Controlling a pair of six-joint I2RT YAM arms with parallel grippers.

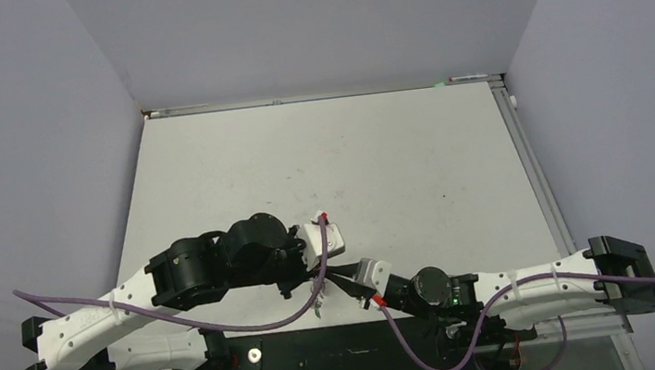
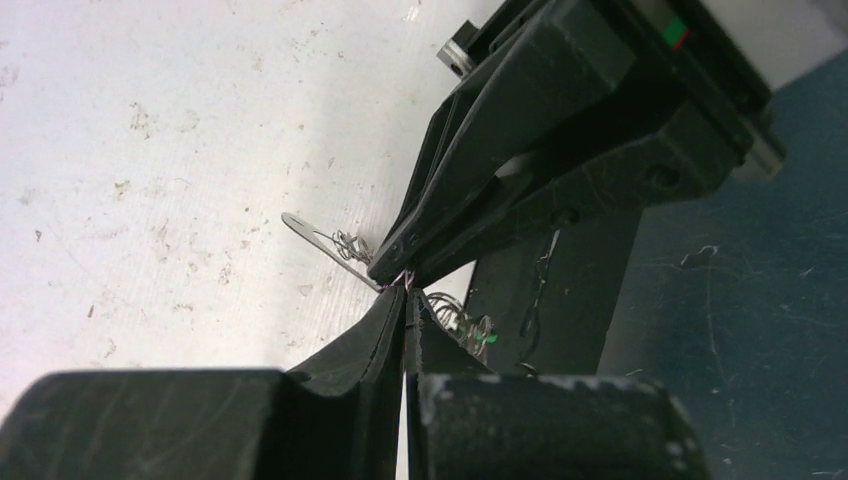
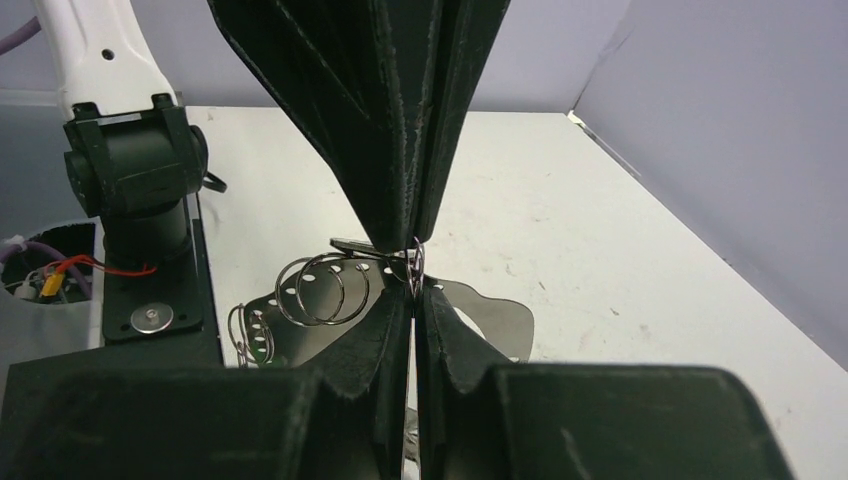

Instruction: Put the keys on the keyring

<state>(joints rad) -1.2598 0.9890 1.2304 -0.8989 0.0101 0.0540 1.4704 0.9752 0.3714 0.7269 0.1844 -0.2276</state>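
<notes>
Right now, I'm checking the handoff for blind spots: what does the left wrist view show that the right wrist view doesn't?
Only left wrist: the small green piece and chain links beside the left fingers. Only right wrist: silver rings seen as full circles, a flat plate with holes, an arm base. Both: left and right fingers shut, tip to tip, pinching a thin wire ring.

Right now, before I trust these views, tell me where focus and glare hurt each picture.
Top external: sharp, evenly lit, soft shadows on the table. Left wrist: left gripper a dark blur up close, table washed pale. Right wrist: keyring crisp, right gripper nearly black, little detail.
</notes>
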